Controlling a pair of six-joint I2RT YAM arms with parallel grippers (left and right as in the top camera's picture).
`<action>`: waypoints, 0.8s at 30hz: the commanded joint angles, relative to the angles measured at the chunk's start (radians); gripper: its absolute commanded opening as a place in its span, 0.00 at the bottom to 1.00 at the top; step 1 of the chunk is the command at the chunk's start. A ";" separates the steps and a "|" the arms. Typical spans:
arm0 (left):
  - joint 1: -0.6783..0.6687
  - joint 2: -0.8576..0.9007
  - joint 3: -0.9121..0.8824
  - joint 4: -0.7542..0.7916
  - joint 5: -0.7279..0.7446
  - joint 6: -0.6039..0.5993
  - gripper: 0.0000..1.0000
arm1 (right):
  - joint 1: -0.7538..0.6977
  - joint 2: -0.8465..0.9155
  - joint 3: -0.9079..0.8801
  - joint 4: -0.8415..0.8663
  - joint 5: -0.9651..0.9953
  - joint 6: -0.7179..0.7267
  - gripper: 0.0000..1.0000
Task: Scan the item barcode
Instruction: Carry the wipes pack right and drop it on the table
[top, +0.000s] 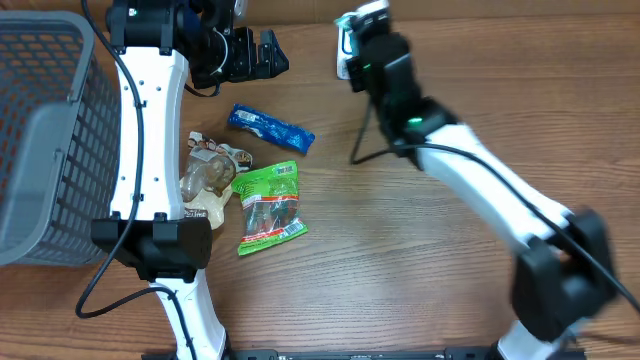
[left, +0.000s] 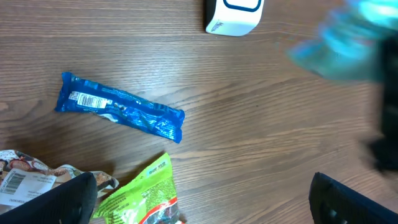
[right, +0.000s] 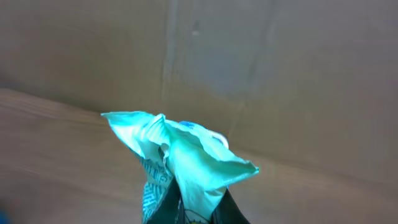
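Here the right gripper (right: 189, 211) pinches the teal packet (right: 180, 155) by its edge, likely to present it to the scanner (left: 235, 15), while the left gripper (top: 258, 55) hangs open.

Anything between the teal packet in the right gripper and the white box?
Nothing visible. The left wrist view shows only bare table between the teal packet and the white box.

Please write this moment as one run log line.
right jaws: shut on teal crinkled plastic packet, raised | left jaws: open, empty | wooden table: blue foil bar wrapper, green plastic pouch | scan: not seen
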 joint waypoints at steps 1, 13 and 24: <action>-0.005 0.002 0.017 0.002 0.007 -0.006 1.00 | -0.077 -0.138 0.015 -0.166 -0.187 0.257 0.04; -0.005 0.002 0.017 0.002 0.007 -0.006 1.00 | -0.583 -0.216 0.005 -0.853 -0.425 0.499 0.04; -0.005 0.002 0.017 0.002 0.007 -0.006 1.00 | -0.816 0.011 -0.090 -0.914 -0.417 0.487 0.04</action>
